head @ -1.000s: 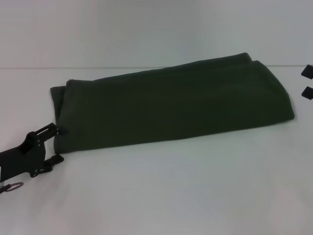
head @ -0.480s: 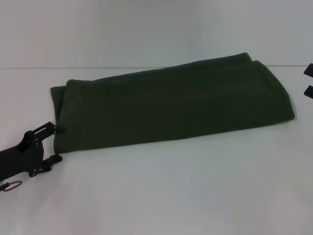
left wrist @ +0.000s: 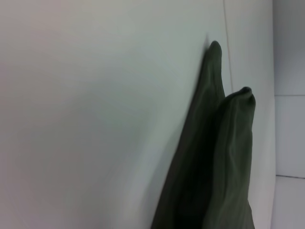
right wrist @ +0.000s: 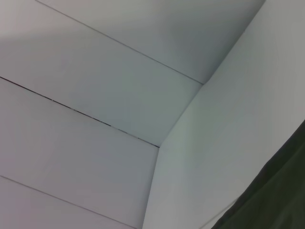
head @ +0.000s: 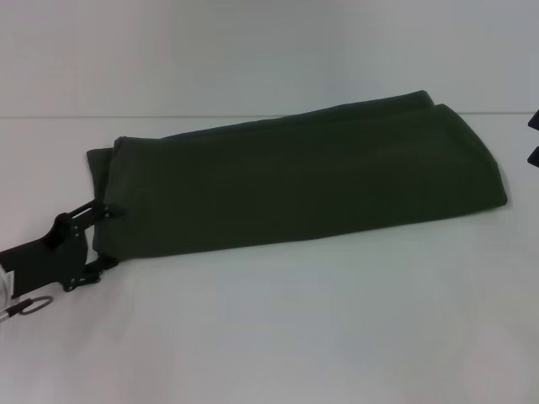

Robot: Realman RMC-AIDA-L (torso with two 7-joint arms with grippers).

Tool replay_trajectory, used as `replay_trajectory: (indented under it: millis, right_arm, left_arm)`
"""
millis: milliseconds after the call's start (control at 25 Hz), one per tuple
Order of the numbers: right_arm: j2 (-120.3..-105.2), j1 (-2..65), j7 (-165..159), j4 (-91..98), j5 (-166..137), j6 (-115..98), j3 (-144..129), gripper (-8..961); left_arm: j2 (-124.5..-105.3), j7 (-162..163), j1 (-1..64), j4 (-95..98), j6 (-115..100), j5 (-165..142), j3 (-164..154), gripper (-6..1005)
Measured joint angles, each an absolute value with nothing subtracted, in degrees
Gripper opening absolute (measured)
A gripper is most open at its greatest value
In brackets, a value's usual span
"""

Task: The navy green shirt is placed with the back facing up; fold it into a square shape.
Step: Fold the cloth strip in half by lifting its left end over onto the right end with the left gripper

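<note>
Left gripper (head: 108,237), fingers apart, straddles the left end of the long-folded dark olive-green cotton shirt (head: 312,177).
Crosswise fold pending: clamp this end, then carry it rightward.

My left gripper (head: 108,237): matte black, flat bracket-style body with two thin black jaws ending in small blocky tips. Small screws visible on the bracket face. A thin cable loop hangs off its underside near the wrist. Right gripper (head: 534,139): only two black blocky tips visible at frame edge.
</note>
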State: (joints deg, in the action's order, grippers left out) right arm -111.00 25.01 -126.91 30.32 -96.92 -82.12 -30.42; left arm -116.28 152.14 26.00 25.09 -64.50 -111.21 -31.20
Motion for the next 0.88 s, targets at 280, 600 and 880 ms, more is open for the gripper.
replay_trajectory:
  millis: [280,600,880]
  right_arm:
    - [-111.00,25.0,-126.9,30.2,-96.8,-82.1,-30.2,929]
    - [-111.07,24.8,-126.9,29.5,-97.0,-82.1,-29.7,928]
    - [-111.03,24.8,-126.9,29.0,-97.1,-81.9,-29.7,928]
  left_arm:
    - [-116.60,144.9,28.1,24.4,-67.6,-107.4,-29.9,921]
    - [-116.32,143.8,24.5,24.0,-70.5,-105.8,-28.9,923]
    - [-116.52,144.9,24.0,24.0,-71.3,-107.7,-29.6,920]
